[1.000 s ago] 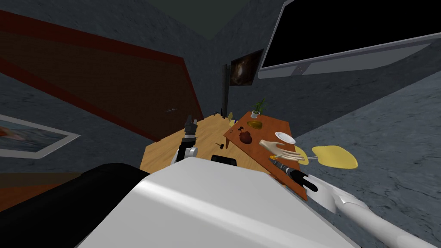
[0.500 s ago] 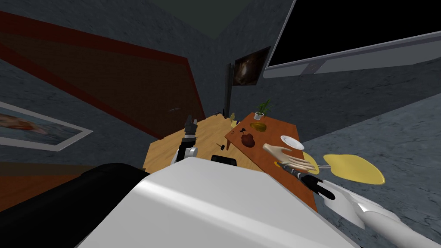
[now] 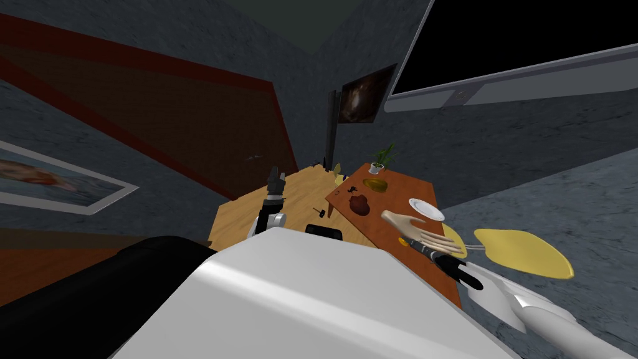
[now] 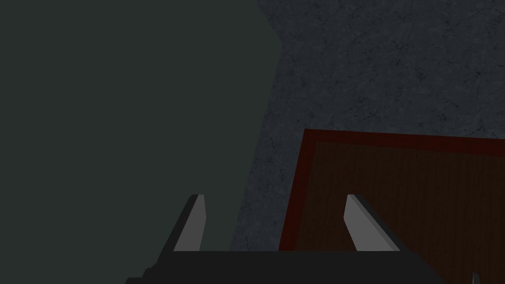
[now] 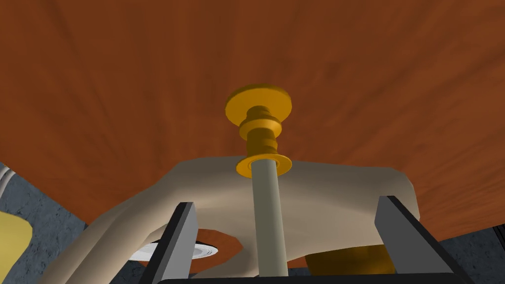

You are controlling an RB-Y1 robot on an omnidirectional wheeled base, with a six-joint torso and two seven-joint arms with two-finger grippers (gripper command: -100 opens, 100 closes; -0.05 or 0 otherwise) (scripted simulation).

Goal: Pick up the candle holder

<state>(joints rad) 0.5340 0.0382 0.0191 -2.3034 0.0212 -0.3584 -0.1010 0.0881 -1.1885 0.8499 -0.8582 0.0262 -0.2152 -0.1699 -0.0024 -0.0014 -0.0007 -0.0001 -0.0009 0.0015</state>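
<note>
The reddish-brown table is seen from above, past the right hand. A beige hand-shaped ornament shows just beside the target; whether they touch cannot be told. The right gripper hangs released, its blades astride the grey candle. The golden candle holder stands below, base on the table. Best practice, as judged: descend along the candle, centre the ribbed stem, then close under the collar, clear of the ornament. The left gripper is likewise spread.

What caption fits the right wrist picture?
Open right gripper facing a gold candle holder on a brown table.
</note>
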